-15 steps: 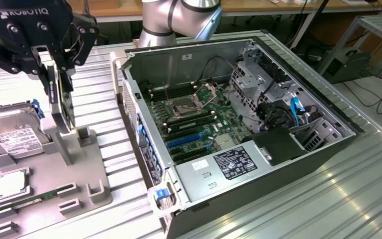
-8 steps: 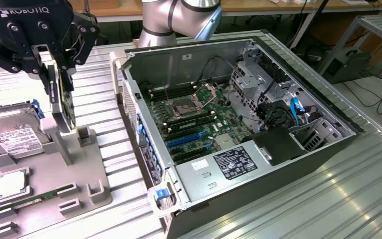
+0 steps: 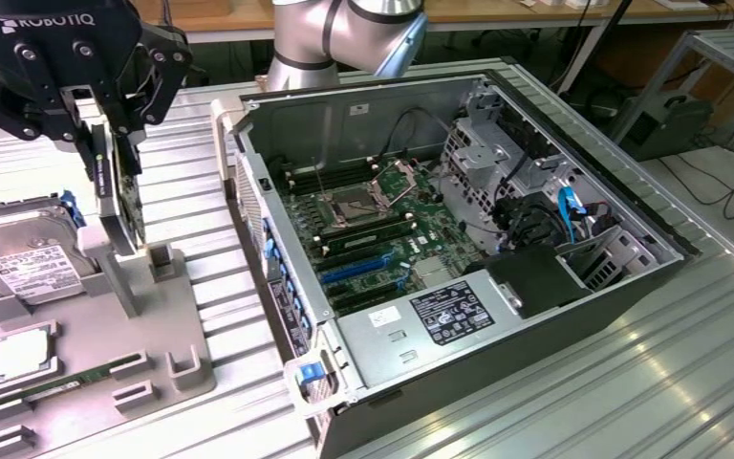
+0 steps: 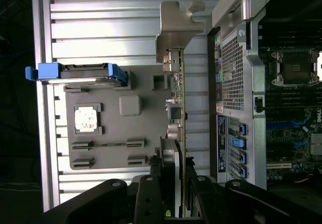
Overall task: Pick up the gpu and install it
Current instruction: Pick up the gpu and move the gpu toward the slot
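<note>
You had the pincer (image 3: 112,143) clamped on the graphics card (image 3: 122,206); a straight, untilted pull off the stand (image 3: 87,349) beneath seemed wisest.

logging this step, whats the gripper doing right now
gripper: closed on the gpu, holding the card upright on its edge

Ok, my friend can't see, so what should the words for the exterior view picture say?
A black robot gripper grips the gpu, a thin dark card held upright above a grey parts tray. A hard drive sits on the tray, and an open computer case lies at the exterior view's right.
</note>
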`<action>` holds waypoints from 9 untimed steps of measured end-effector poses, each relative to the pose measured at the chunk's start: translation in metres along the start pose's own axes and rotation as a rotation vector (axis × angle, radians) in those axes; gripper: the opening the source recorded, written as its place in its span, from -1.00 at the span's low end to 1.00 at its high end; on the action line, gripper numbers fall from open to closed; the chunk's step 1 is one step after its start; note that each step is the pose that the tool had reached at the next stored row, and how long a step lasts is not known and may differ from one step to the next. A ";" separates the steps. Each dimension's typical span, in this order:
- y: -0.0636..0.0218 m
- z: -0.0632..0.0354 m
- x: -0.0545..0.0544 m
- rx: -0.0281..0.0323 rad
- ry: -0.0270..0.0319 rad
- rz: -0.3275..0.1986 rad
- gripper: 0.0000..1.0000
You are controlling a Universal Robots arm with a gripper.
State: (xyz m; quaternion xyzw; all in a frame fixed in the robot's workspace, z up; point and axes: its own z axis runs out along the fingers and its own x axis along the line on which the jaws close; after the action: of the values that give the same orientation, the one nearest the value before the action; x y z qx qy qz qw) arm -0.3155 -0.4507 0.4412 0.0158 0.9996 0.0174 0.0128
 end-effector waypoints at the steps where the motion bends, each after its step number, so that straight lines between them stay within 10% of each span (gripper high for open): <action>1: 0.0000 0.0000 0.000 0.0000 0.0000 0.000 -0.44; 9: 0.0002 0.0002 -0.007 0.0000 0.0000 0.000 -0.44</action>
State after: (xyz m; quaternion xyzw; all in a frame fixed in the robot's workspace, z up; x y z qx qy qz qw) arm -0.3088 -0.4507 0.4412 0.0158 0.9996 0.0174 0.0128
